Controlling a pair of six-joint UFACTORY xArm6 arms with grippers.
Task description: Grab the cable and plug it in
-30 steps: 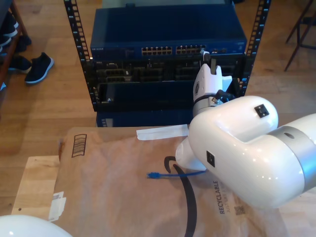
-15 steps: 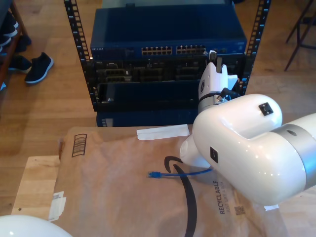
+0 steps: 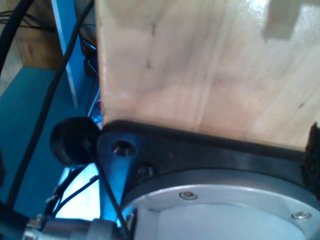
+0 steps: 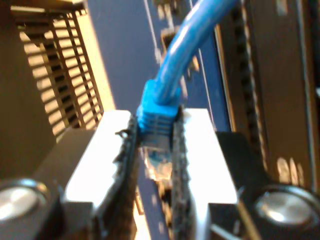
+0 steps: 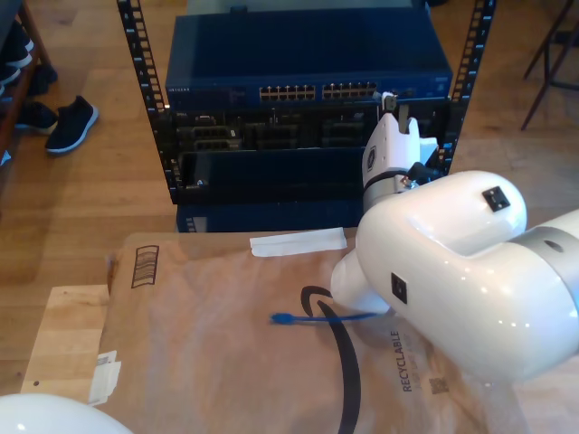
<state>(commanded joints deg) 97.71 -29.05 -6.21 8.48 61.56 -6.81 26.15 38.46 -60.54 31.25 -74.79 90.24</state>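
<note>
My second gripper has flat pale finger plates lined with black ribbed pads, and round silvery fittings at its dark base. In the exterior view the second arm is glossy white and bulbous, with a grey band, small black square marks and a thin black cable at the wrist. By the first wrist view sits a black plate over a silver screwed flange

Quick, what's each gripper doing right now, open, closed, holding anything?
My first gripper: open, holding nothing; its wrist view faces a wooden panel.
My second gripper: closed on the plug of the blue cable.
</note>
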